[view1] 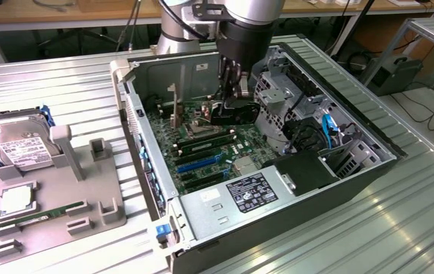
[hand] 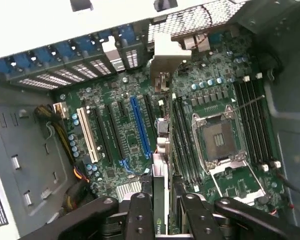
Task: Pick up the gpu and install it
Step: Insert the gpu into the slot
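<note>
Exterior view: the pincer (view1: 230, 98), inside the open computer case (view1: 293, 205), grips the gpu (view1: 236, 113) just above the motherboard (view1: 201, 154).
Wrist view: the gpu (hand: 160, 180) stands edge-on between the pincer's fingers (hand: 140, 215), its bracket (hand: 166, 55) farthest from them. Pick-up appears done; seating looks unfinished.

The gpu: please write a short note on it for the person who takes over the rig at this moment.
Gripper: shut on the gpu, held on edge.
Gpu: inside the open computer case, over the motherboard, beside the blue slot; its metal bracket faces the rear slot covers.
Done: the gpu is picked up and is in the case.
Left: seating in a slot; I cannot tell whether it is in.
</note>
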Robot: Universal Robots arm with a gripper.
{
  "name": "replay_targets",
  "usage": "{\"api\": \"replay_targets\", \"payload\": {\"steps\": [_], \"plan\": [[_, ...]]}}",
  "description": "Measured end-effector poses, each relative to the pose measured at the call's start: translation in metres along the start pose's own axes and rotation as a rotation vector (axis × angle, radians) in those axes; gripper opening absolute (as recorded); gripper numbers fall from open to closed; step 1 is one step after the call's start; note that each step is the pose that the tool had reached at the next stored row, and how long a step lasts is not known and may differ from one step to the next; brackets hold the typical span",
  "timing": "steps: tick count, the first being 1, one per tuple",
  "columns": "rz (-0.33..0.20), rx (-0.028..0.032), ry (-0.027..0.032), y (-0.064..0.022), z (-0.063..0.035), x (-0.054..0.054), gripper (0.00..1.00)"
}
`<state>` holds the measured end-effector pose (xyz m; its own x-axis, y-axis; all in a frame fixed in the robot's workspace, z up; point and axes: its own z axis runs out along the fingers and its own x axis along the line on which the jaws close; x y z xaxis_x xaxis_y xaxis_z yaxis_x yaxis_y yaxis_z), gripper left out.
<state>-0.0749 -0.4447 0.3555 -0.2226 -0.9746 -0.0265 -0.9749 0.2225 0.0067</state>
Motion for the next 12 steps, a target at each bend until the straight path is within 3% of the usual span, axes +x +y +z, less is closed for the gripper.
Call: {"api": "replay_targets", "payload": {"steps": [7,10,12], "plan": [[-0.165,-0.0058,-0.0059,-0.0001,0.0079,0.000,0.26],[-0.211,-0.0099,-0.0192,0.0043,0.0120,0.002,0.26],[-0.211,-0.0123,-0.0229,0.0108,0.0137,0.004,0.26]]}}
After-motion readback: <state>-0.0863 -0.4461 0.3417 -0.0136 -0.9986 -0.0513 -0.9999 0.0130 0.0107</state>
